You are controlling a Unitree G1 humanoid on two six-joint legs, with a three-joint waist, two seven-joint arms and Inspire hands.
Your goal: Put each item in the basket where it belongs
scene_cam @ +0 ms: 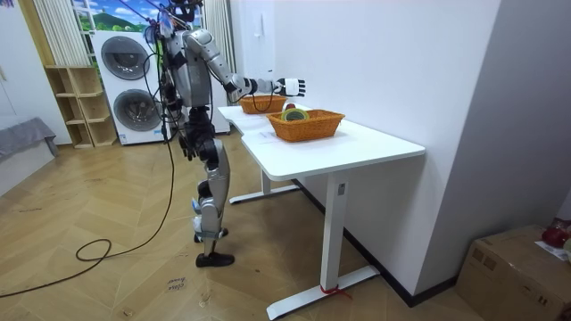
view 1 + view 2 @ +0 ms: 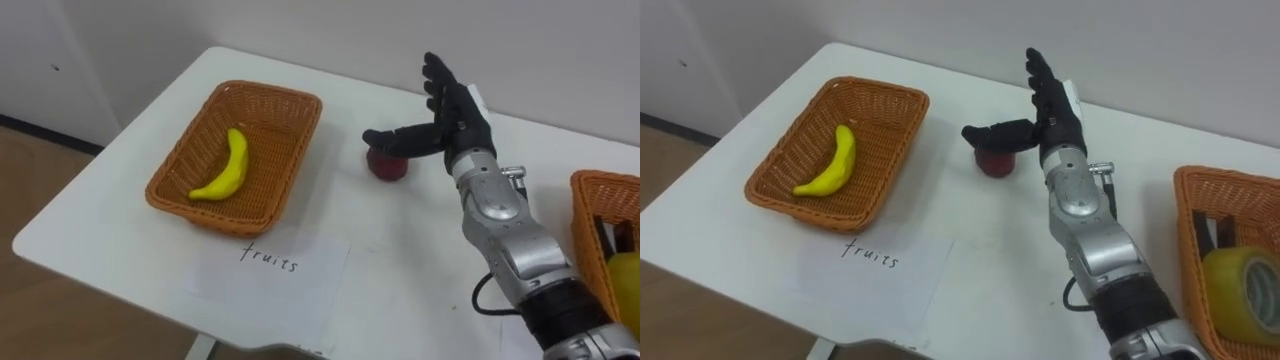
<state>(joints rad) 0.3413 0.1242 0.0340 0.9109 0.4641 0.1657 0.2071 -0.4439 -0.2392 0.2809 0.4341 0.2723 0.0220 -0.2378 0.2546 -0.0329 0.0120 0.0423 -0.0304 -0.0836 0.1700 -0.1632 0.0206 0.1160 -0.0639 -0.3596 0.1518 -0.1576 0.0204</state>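
Observation:
A dark red apple (image 2: 385,165) (image 2: 992,162) stands on the white table (image 2: 400,270), just right of the fruit basket. My right hand (image 2: 450,115) (image 2: 1050,105) hovers over and slightly right of the apple, open, its fingers straight and its thumb stretched across above the fruit without touching it. The orange wicker fruit basket (image 2: 290,160) (image 2: 775,175) holds a yellow banana (image 2: 226,167) (image 2: 830,165). At the right edge a second wicker basket (image 2: 590,215) (image 2: 1190,260) holds a yellow tape roll (image 2: 1245,290) and a dark item. In the room view my right hand (image 1: 293,86) reaches out over the table.
A paper label reading "fruits" (image 2: 268,262) lies in front of the fruit basket, near the table's front edge. A white wall runs behind the table. I stand at the table's long side; washing machines (image 1: 125,89) and a shelf are behind me.

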